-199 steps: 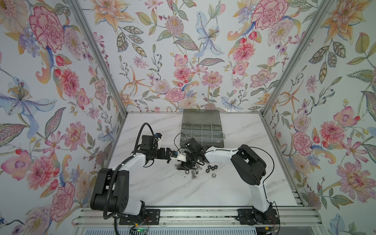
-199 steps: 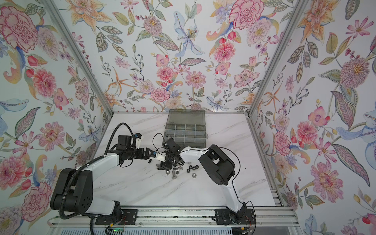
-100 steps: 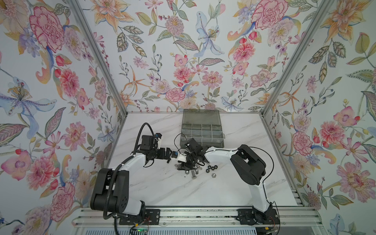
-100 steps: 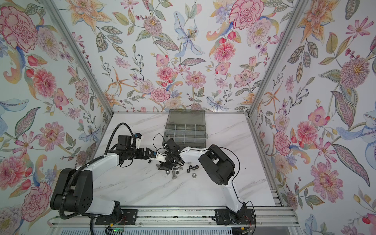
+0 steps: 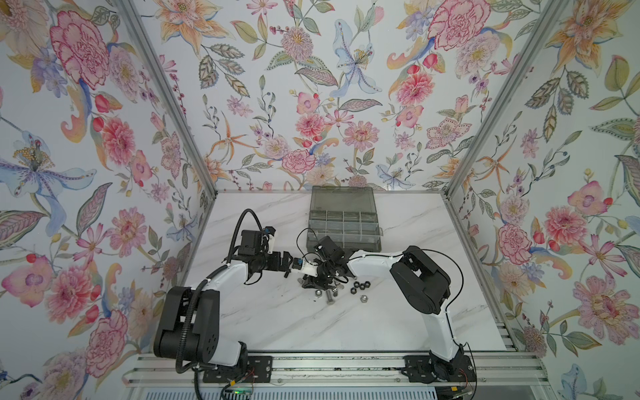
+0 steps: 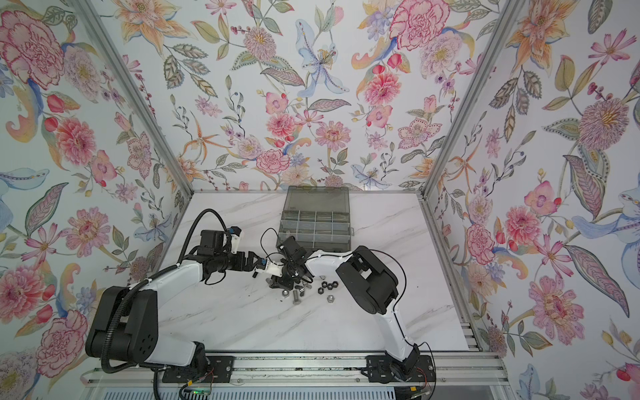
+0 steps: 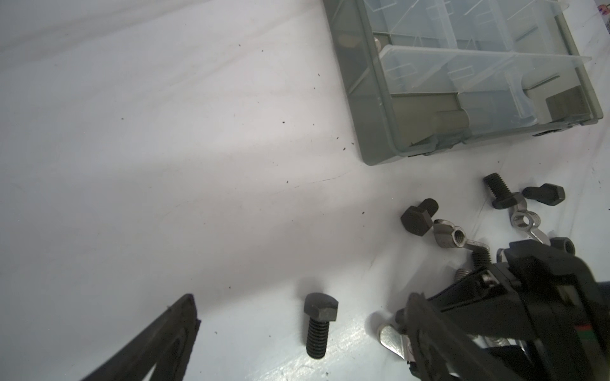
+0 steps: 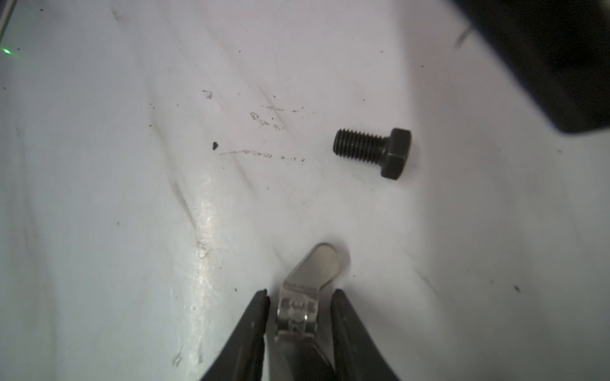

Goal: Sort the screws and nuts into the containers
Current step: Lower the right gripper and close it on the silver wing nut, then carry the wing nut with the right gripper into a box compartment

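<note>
Just below the smoky-grey plastic organizer box [image 5: 360, 246] mid-frame in a top view, the right claw [image 8: 298, 293] straddles a silver wing nut [image 8: 325, 264] on the white worktop [image 5: 277, 318], jaws narrowed almost onto it for pinching, while the left claw [image 7: 302, 294] hangs wide open, empty.

White marble table [image 5: 277, 322] under organizer box [image 5: 343, 221], scattered screws [image 7: 318, 325], nuts [image 5: 360, 286]

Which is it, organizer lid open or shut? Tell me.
Open: in a top view the lid lies folded back behind the exposed cells.
</note>
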`<action>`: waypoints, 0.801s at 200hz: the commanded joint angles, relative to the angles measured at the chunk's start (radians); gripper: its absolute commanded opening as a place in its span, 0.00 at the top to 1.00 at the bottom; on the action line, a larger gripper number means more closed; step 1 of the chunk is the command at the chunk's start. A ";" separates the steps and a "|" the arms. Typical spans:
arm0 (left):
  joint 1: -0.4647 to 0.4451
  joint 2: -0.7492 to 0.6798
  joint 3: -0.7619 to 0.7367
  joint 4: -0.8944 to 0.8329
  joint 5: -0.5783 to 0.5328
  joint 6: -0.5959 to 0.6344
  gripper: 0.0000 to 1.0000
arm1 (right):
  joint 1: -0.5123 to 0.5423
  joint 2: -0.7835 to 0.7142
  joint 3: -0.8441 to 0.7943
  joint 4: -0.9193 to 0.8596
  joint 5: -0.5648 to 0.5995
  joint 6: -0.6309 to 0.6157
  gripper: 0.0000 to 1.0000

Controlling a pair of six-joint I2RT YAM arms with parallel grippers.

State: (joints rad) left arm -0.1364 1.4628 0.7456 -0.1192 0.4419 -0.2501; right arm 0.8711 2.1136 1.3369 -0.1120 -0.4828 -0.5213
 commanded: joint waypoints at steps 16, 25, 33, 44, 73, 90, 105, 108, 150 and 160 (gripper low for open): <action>0.011 0.001 -0.012 0.007 0.020 0.005 0.00 | -0.001 0.013 0.025 -0.028 -0.008 0.019 0.78; 0.011 0.002 -0.012 0.006 0.021 0.005 0.01 | -0.003 0.008 0.025 -0.027 -0.008 0.021 0.81; 0.011 0.003 -0.012 0.007 0.021 0.005 0.01 | -0.005 0.003 0.026 -0.028 -0.009 0.025 0.83; 0.010 0.005 -0.011 0.006 0.021 0.002 0.01 | -0.012 -0.008 0.027 -0.026 -0.012 0.034 0.87; 0.011 0.010 -0.011 0.013 0.031 -0.001 0.01 | -0.035 -0.050 0.033 -0.010 -0.062 0.070 0.92; 0.010 0.008 -0.010 0.016 0.035 -0.003 0.01 | -0.055 -0.082 0.029 0.019 -0.105 0.096 0.93; 0.011 0.007 -0.010 0.018 0.035 -0.003 0.01 | -0.076 -0.111 0.022 0.048 -0.140 0.116 0.94; 0.011 0.007 -0.011 0.018 0.037 -0.003 0.01 | -0.080 -0.116 0.019 0.055 -0.145 0.120 0.94; 0.012 -0.002 -0.015 0.022 0.045 -0.003 0.01 | -0.149 -0.162 0.038 0.093 -0.182 0.160 0.94; 0.010 -0.006 -0.015 0.025 0.050 -0.004 0.01 | -0.167 -0.164 0.051 0.094 -0.181 0.163 0.94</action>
State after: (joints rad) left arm -0.1356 1.4628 0.7456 -0.1097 0.4679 -0.2504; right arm 0.7406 1.9732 1.3491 -0.0475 -0.6224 -0.3958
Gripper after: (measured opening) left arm 0.994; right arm 0.203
